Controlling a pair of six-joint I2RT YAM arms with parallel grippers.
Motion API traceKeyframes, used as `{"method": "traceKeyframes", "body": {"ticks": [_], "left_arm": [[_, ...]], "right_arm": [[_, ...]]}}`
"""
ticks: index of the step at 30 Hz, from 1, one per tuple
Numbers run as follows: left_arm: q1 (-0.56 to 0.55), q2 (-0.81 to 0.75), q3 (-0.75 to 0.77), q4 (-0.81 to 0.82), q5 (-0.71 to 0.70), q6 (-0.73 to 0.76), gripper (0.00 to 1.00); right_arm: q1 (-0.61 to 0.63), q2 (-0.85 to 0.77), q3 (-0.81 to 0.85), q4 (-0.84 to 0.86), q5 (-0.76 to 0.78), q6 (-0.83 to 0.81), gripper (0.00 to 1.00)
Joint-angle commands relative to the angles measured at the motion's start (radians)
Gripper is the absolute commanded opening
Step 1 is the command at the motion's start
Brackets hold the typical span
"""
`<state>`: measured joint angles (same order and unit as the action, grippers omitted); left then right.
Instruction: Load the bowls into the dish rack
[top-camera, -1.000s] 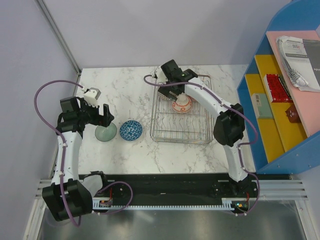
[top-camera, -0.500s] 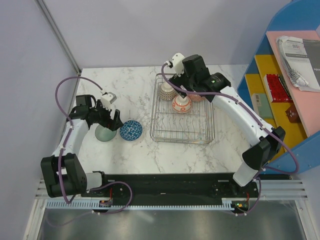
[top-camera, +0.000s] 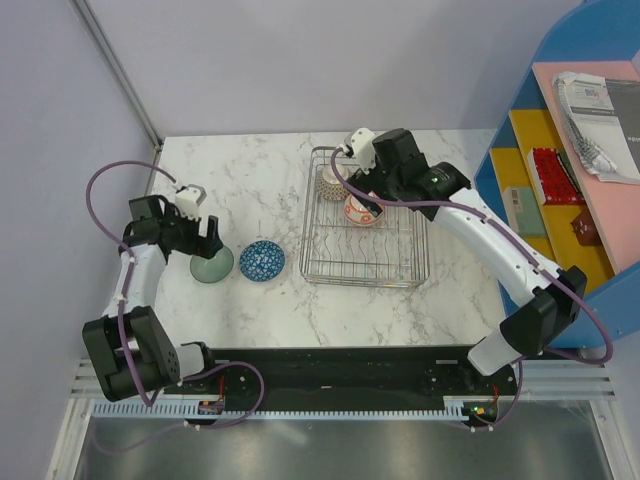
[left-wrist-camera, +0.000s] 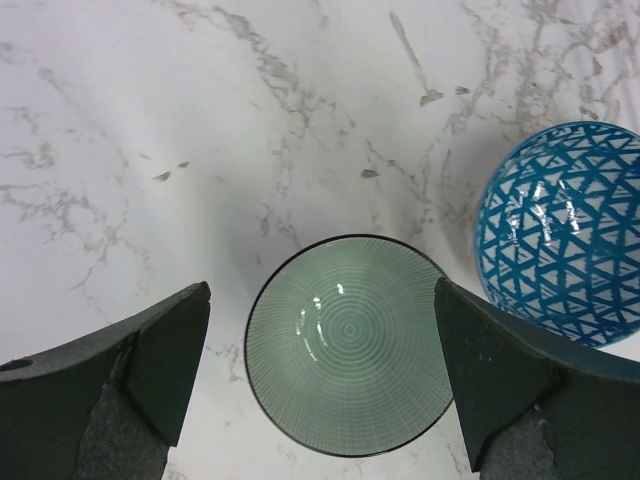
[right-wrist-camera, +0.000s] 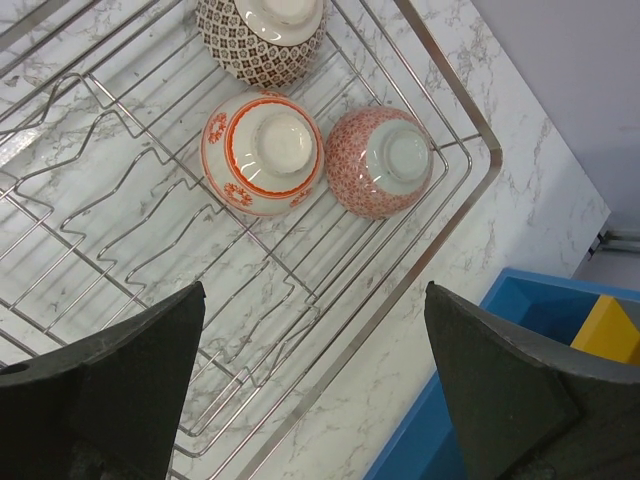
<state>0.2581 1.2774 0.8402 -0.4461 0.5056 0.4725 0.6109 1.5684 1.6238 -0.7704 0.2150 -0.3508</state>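
Left wrist, left fingers (left-wrist-camera: 160, 365) spread astride glossy ringed round bowl (left-wrist-camera: 348, 345), right fingers (right-wrist-camera: 120, 390) spread

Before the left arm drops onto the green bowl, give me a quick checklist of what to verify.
1. Left end effector open: ok, jaws spread wide.
2. Green bowl centred between the jaws: ok.
3. Blue bowl clear of the jaws' path: cannot tell, it sits close beside.
4. Right end effector empty: ok, open above the dish rack.
5. Rack room left: ok, three upturned bowls crowd one end, other tines bare.
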Motion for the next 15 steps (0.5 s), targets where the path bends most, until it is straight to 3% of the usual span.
{"method": "traceKeyframes", "body": {"ticks": [1, 15], "left_arm": [[0.056, -0.027, -0.027, 0.029, -0.012, -0.011, 1.00], [0.155, 0.091, -0.112, 0.035, -0.019, 0.075, 0.98]], "right_arm": [[-0.003, -0.053, -0.012, 0.036, -0.035, 0.021, 0.98], [-0.003, -0.096, -0.039, 0.039, -0.063, 0.030, 0.98]]}}
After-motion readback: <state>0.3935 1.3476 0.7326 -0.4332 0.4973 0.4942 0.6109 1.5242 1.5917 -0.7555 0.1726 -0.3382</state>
